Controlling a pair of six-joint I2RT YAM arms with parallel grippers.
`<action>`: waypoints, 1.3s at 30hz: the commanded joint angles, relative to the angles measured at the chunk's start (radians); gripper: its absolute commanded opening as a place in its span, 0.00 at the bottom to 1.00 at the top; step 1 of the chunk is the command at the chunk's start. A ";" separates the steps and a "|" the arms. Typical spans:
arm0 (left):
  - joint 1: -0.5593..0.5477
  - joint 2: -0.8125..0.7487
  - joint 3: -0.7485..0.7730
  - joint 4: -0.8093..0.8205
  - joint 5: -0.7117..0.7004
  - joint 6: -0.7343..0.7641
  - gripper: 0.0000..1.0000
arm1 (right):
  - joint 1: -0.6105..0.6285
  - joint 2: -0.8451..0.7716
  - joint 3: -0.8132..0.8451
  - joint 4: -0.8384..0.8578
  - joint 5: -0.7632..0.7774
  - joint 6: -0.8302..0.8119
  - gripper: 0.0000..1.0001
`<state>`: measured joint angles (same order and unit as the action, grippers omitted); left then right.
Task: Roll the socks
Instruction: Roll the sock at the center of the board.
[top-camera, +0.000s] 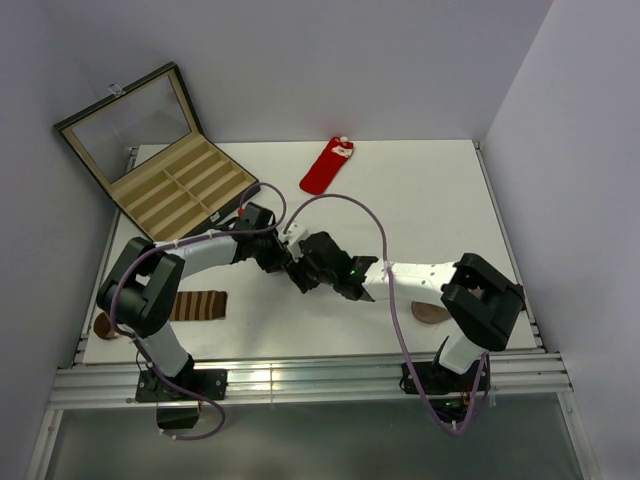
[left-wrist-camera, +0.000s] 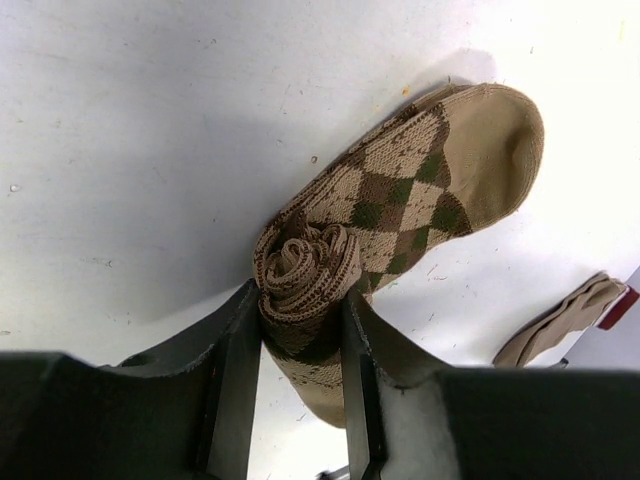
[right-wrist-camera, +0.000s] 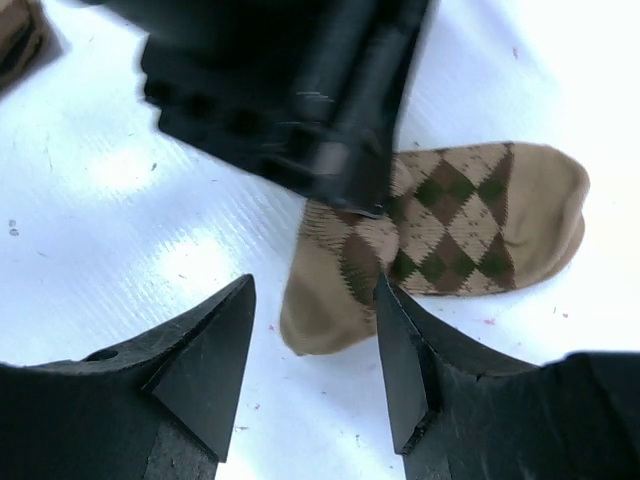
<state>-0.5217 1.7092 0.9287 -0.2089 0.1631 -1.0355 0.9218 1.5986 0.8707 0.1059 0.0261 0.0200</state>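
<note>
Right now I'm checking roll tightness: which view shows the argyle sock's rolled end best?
Left wrist: the argyle sock shows its spiral end-on, pinched in the left gripper. Right wrist shows only the flat toe half; the left gripper blocks the roll. Top external: not visible.

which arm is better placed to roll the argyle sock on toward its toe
Left. The left gripper is clamped on the rolled end of the argyle sock; the right gripper stands open, gripping nothing.

Overhead view, close wrists sharing argyle sock (left-wrist-camera: 400, 200)
</note>
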 joint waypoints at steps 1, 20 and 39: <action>0.019 0.055 -0.019 -0.133 -0.071 0.075 0.18 | 0.049 0.032 0.014 0.049 0.181 -0.086 0.59; 0.023 0.078 -0.007 -0.122 -0.020 0.098 0.18 | 0.100 0.277 0.090 -0.009 0.206 -0.137 0.57; 0.043 -0.086 -0.051 -0.041 -0.106 0.051 0.66 | -0.106 0.320 0.224 -0.360 -0.472 -0.095 0.00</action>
<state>-0.4870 1.6890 0.9169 -0.2203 0.1482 -0.9852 0.8371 1.8580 1.0763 -0.0502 -0.1905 -0.1020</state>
